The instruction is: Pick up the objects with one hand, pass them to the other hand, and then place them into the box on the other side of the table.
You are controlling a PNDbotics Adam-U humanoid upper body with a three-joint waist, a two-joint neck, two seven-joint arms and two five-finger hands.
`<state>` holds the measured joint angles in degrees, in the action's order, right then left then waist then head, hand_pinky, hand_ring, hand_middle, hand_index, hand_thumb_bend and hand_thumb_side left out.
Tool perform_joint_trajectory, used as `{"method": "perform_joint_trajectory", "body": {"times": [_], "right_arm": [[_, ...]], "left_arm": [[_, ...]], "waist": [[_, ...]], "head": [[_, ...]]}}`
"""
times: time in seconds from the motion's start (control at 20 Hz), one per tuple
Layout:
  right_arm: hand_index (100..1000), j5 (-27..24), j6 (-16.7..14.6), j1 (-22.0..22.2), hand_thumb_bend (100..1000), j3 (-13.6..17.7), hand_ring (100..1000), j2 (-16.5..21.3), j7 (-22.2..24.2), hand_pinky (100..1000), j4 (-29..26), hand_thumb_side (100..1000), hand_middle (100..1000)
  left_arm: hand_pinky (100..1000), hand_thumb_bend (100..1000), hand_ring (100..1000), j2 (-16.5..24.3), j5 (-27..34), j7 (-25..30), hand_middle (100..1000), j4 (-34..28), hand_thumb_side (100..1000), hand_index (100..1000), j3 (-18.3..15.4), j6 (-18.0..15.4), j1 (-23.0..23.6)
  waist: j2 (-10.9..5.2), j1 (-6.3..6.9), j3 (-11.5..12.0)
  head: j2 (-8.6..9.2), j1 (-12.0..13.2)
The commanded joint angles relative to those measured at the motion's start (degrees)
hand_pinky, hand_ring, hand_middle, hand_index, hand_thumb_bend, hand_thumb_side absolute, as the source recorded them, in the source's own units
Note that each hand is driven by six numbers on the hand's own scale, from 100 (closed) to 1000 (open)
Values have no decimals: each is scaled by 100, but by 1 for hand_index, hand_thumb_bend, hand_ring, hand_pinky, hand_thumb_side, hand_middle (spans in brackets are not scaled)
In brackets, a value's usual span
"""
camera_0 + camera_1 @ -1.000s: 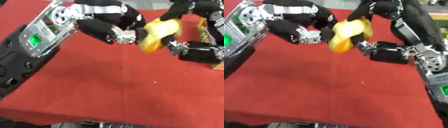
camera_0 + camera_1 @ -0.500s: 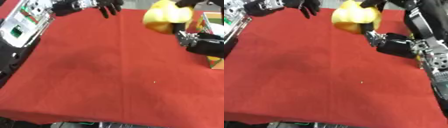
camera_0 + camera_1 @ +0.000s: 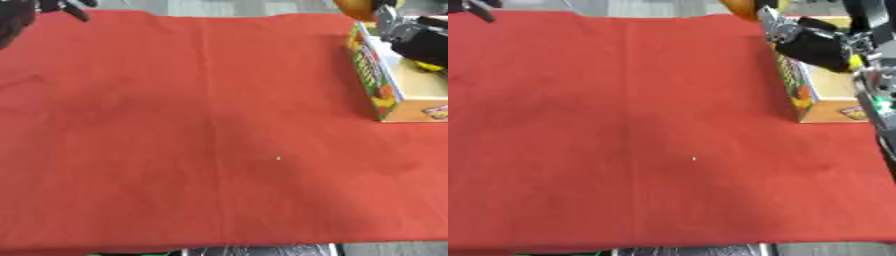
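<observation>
Red cloth (image 3: 210, 130) covers the whole table, bare across its middle apart from one tiny pale speck (image 3: 278, 158) near the centre.

At about two o'clock, by the table's right edge, stands an open cardboard box (image 3: 382, 85). Its long printed side, in green, red and orange, faces the middle of the table, and its tan inside shows from above.

Over the box's far end, at about one o'clock, the right arm (image 3: 820, 47) reaches in, black with silver parts. An orange-yellow object (image 3: 741, 7) is cut off by the top edge at the end of that arm, just beyond the box's far corner; only its lower rim shows, so its kind cannot be made out. The right hand (image 3: 773, 26) shows only as silver and black parts beside the object. Whether its fingers are closed round the object cannot be told. A small yellow bit (image 3: 428, 65) shows under the arm, over the box's interior.

At eleven o'clock, in the top left corner, dark fingers of the left hand (image 3: 74, 5) just show above the far edge of the cloth; how far they are spread cannot be told.
</observation>
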<state>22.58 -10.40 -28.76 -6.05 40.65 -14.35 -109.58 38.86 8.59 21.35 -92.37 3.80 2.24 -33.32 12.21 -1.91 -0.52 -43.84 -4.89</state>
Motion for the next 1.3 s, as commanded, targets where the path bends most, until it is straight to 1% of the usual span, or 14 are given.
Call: {"method": "perform_joint_trajectory", "body": {"times": [0.05, 0.1, 0.2, 0.35, 0.55, 0.6, 0.65, 0.7, 0.75, 0.85, 0.9, 1.05, 1.15, 1.3], "right_arm": [[486, -482, 279, 43, 100, 405, 371, 651, -447, 682, 610, 421, 123], [489, -596, 304, 53, 100, 468, 368, 762, -542, 678, 907, 470, 123], [496, -743, 369, -20, 100, 597, 364, 961, -661, 671, 1746, 470, 125], [507, -852, 339, -313, 100, 695, 361, 1054, -671, 667, 3120, 470, 130], [578, -706, 123, -791, 100, 743, 391, 997, -424, 682, 4797, 455, 194], [616, -627, 48, -908, 100, 757, 404, 961, -354, 687, 5180, 441, 221], [623, -562, -35, -1011, 100, 773, 406, 920, -293, 688, 5529, 440, 225], [666, -556, -157, -1094, 100, 790, 422, 877, -228, 694, 5806, 429, 253], [695, -499, -256, -1150, 100, 788, 433, 862, -176, 699, 6038, 418, 277], [842, -301, -407, -1221, 100, 745, 531, 835, 13, 732, 6396, 275, 459], [924, -175, -465, -1246, 100, 722, 616, 827, 184, 762, 6529, 226, 615], [995, 147, -631, -1293, 100, 715, 747, 802, 791, 825, 6717, 209, 838], [1000, 224, -744, -1287, 100, 761, 791, 798, 1065, 862, 6711, 209, 898], [1000, 180, -905, -1223, 100, 833, 810, 820, 1278, 883, 6551, 221, 914]], "left_arm": [[690, 100, 747, -50, 126, -362, 704, -314, 1000, 834, -388, 61, 251], [689, 100, 745, -120, 155, -446, 700, -425, 991, 831, -458, 79, 374], [686, 100, 740, -332, 218, -588, 690, -699, 978, 827, -609, 101, 635], [683, 100, 732, -657, 269, -724, 676, -1121, 955, 824, -783, 150, 919], [683, 100, 728, -1120, 264, -791, 670, -1613, 939, 822, -910, 198, 1110], [682, 100, 725, -1229, 266, -794, 666, -1716, 935, 822, -927, 213, 1132], [682, 100, 725, -1324, 274, -794, 666, -1811, 934, 822, -937, 229, 1147], [682, 100, 723, -1393, 276, -794, 664, -1890, 930, 821, -946, 247, 1158], [682, 100, 722, -1459, 272, -796, 663, -1960, 929, 821, -956, 261, 1165], [682, 100, 721, -1582, 274, -804, 661, -2073, 925, 822, -970, 290, 1168], [682, 100, 721, -1631, 277, -807, 661, -2117, 925, 822, -971, 307, 1171], [682, 100, 721, -1730, 274, -802, 661, -2205, 924, 823, -976, 338, 1186], [682, 100, 721, -1770, 258, -799, 660, -2218, 926, 823, -982, 341, 1199], [682, 100, 721, -1839, 226, -789, 660, -2221, 931, 823, -993, 362, 1238]], "waist": [[-61, -57, 35], [-55, -62, 56], [-45, -68, 119], [-32, -65, 229], [-2, -48, 403], [7, -45, 445], [16, -44, 486], [24, -43, 516], [32, -44, 546], [42, -51, 594], [44, -56, 610], [48, -70, 625], [51, -83, 618], [52, -104, 604]], "head": [[-27, -321], [-27, -384], [-27, -528], [-27, -725], [-11, -966], [4, -1021], [22, -1074], [34, -1110], [47, -1138], [63, -1176], [61, -1186], [42, -1179], [32, -1154], [3, -1135]]}}
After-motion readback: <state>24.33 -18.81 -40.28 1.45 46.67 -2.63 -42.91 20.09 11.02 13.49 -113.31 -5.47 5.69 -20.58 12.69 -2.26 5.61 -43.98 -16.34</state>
